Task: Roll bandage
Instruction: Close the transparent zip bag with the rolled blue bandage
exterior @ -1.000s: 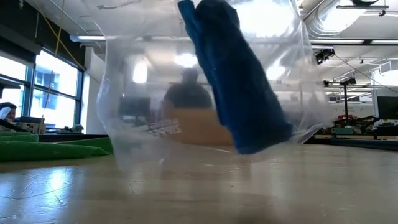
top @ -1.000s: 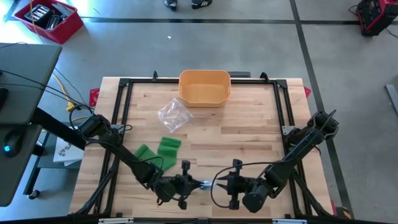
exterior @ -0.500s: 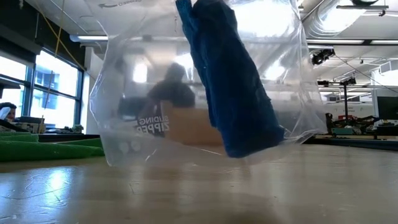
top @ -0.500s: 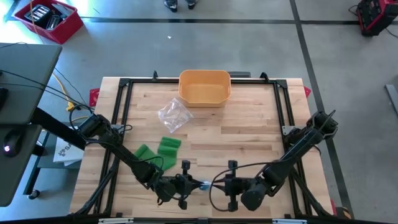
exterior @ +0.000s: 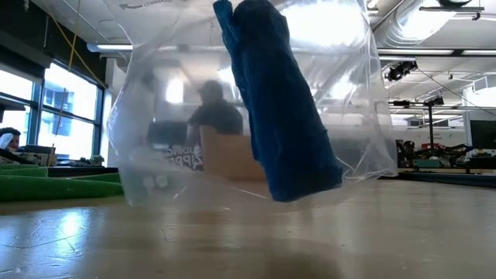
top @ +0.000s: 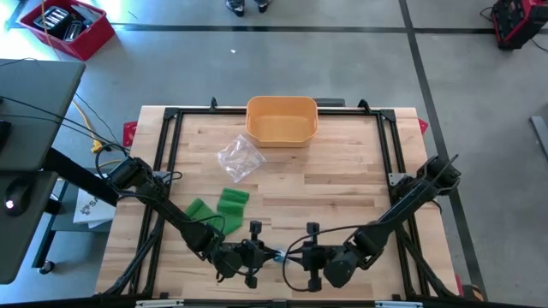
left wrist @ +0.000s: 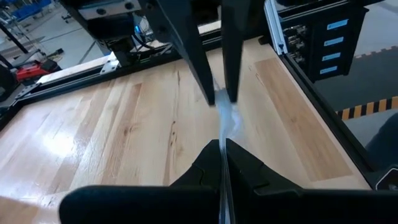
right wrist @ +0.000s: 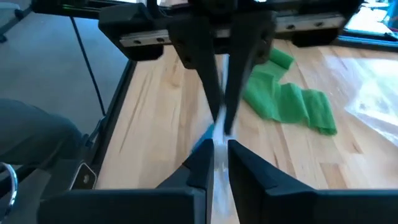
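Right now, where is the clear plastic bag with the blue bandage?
In the high view, the clear plastic bag is held at the table's near edge, centre, between the left pincer and right pincer, both shut on it; the blue bandage is inside.

glossy clear plastic bag (exterior: pixel 155 132), blue cloth (exterior: pixel 275 108)

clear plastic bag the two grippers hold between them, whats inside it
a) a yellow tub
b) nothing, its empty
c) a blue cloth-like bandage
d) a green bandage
c: the low view shows a blue cloth-like bandage hanging inside the clear plastic bag, which the left gripper and right gripper pinch by its edge; the green bandage lies loose on the table.
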Controlling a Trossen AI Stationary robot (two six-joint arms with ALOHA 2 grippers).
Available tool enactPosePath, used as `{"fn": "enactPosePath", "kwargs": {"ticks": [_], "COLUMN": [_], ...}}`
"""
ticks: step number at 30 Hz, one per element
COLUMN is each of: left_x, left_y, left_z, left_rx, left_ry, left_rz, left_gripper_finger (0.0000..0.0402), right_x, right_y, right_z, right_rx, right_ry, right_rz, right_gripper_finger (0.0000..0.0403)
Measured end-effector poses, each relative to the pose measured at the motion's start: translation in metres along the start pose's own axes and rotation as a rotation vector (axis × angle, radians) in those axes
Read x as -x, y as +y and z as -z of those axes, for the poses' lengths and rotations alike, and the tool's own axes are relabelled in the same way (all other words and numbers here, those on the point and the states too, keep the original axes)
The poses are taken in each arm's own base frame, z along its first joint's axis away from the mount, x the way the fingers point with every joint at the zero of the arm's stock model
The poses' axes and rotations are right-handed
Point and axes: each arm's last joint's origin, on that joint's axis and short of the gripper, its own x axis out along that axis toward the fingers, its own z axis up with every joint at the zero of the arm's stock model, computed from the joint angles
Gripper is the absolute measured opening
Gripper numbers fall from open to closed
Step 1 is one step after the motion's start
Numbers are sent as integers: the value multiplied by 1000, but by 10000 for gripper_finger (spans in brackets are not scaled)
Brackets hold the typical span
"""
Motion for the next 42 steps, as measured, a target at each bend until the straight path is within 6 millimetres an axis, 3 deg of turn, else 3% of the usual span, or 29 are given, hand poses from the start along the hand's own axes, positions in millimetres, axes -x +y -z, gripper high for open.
{"fn": "enactPosePath", "kwargs": {"ticks": [10, 15, 20, 24, 29, 34, 42], "left_x": [0, 0, 0, 0, 0, 0, 0], "left_y": [0, 0, 0, 0, 0, 0, 0], "left_z": [0, 0, 0, 0, 0, 0, 0], "left_rx": [10, 11, 10, 9, 11, 11, 10], "left_ry": [-2, -1, 1, 2, -1, -1, 1], "left_rz": [-3, -3, -3, -2, -2, -2, -4], "left_gripper_finger": [0, 0, 0, 0, 0, 0, 5], "right_x": [-10, -1, 18, 28, 23, 14, 9], "right_y": [-1, -2, -1, -2, -2, 6, 1], "right_z": [-9, -15, -19, -11, 4, 2, 1], "right_rx": [57, 53, 61, 54, 39, 84, 95], "right_ry": [-104, -119, -121, -34, 83, 20, 19], "right_rz": [15, 11, 17, 39, 7, -6, 14], "right_gripper_finger": [35, 38, 71, 107, 124, 100, 7]}}
